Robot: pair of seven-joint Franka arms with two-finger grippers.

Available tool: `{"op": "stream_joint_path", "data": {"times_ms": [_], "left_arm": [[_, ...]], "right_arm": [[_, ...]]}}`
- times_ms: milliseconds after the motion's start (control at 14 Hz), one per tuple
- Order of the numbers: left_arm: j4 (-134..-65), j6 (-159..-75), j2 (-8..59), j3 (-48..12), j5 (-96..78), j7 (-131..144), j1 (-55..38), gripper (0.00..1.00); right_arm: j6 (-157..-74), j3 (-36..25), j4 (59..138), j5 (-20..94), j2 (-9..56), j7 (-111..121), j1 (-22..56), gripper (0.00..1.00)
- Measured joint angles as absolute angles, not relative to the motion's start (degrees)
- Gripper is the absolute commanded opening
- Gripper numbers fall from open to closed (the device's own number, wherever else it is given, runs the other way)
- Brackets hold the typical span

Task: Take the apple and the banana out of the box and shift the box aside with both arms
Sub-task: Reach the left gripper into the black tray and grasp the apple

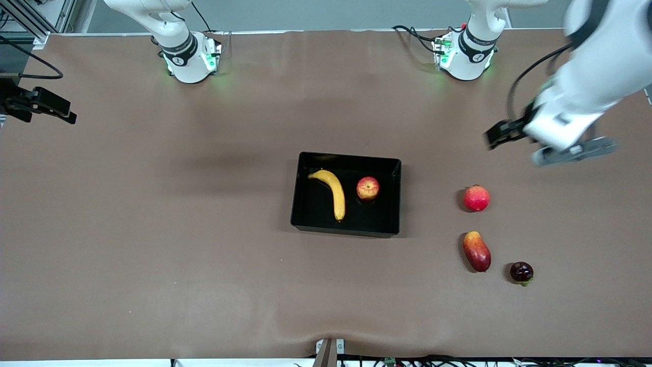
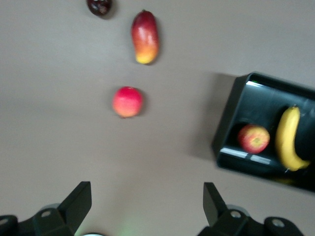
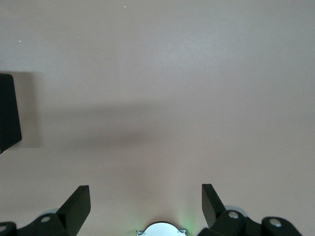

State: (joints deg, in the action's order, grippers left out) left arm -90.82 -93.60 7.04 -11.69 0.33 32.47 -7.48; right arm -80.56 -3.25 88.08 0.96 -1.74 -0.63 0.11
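We see the table (image 1: pixel 153 229) with the tray (image 1: pixel 305 204) sitting near its middle. Inside the tray lie the banana (image 1: pixel 333 192), toward the right arm's end, and the apple (image 1: pixel 368 188) beside it, toward the left arm's end; the two are apart.

The left gripper (image 2: pixel 146 206) hangs in the air over bare table toward the left arm's end, its fingers spread wide and holding nothing. The right gripper (image 3: pixel 145 206) also hangs over bare table, toward the right arm's end, fingers likewise spread and empty, with a corner of the tray just in its wrist view.

Toward the left arm's end we find a mango (image 1: pixel 477 251), a red fruit (image 1: pixel 476 198) farther from the camera, and a dark fruit (image 1: pixel 521 272) beside the mango.
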Motion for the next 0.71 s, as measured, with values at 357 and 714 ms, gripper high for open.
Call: {"op": "stream_joint_path", "data": {"times_ms": [357,714], "left_arm": [[-91.38,-106.16,18.65,-12.48,0.36,58.12,-18.25,1.00],[-92.37,-119.62,30.24,-12.45,3.41,68.41,-24.50,1.00]], "right_arm": [[-80.19,-2.78,88.15,1.34,0.24,-0.64,1.24,1.00],[-79.11,-2.89,88.16,1.95,0.90,-0.64,1.24,1.00]]}}
